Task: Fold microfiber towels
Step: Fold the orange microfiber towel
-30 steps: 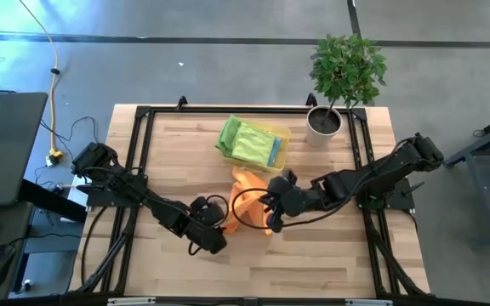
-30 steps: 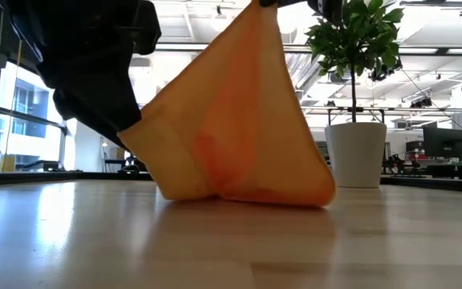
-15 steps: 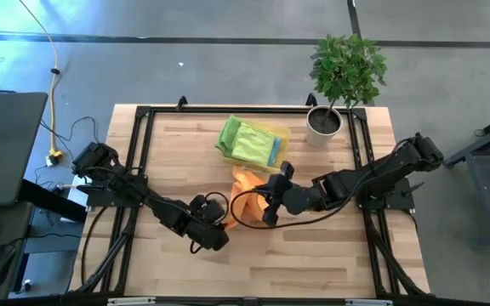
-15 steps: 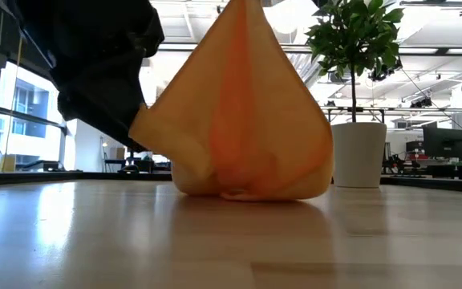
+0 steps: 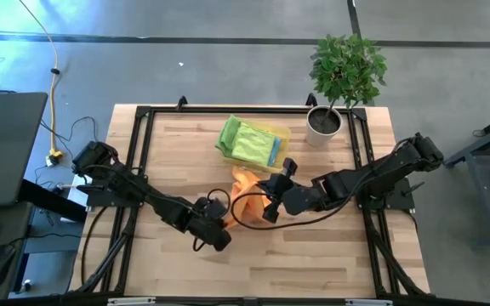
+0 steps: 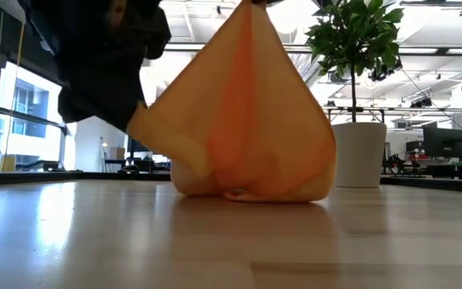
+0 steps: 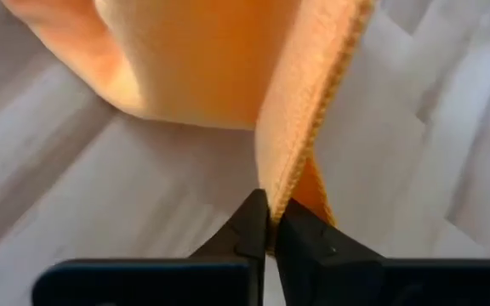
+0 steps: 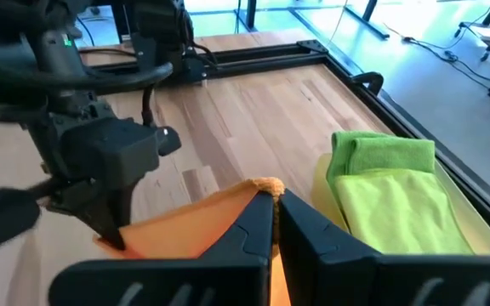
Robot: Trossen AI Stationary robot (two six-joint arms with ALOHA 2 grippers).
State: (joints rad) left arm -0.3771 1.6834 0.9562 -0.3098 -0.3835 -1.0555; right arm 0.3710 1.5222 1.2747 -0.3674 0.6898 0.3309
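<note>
An orange towel (image 5: 243, 202) hangs in a tent shape over the table's middle, and its lower fold (image 6: 239, 191) rests on the wood. My right gripper (image 5: 267, 206) is shut on its top corner. My left gripper (image 5: 225, 224), on the near-left side of the towel, is shut on its lower side edge. Light green towels (image 5: 247, 140) lie folded in a yellow tray (image 5: 281, 134) at the far middle. My left gripper pinches the towel's stitched side edge (image 7: 289, 183) between its two fingertips (image 7: 253, 223), slanting down from the table's near-left. The edge stands up from the fingers, and the cloth beyond it sags to the table. My right gripper pinches the towel's top corner (image 8: 264, 184) between its two fingers (image 8: 300, 223), coming from the table's right and slanting slightly down. The corner is lifted, and the cloth hangs below it with its lower fold (image 6: 239, 191) on the table.
A potted plant (image 5: 337, 81) in a white pot stands at the far right corner. The yellow tray with the green towels (image 8: 381, 174) lies just beyond the orange towel. Bare wood lies along the near edge (image 5: 253, 272).
My right gripper has rolled at the wrist and drawn the towel's top corner a little toward the table's far side. The towel has gone from a slanted triangle to a fuller, more even drape, bunched on the wood. My left gripper has taken hold of the towel's side edge.
</note>
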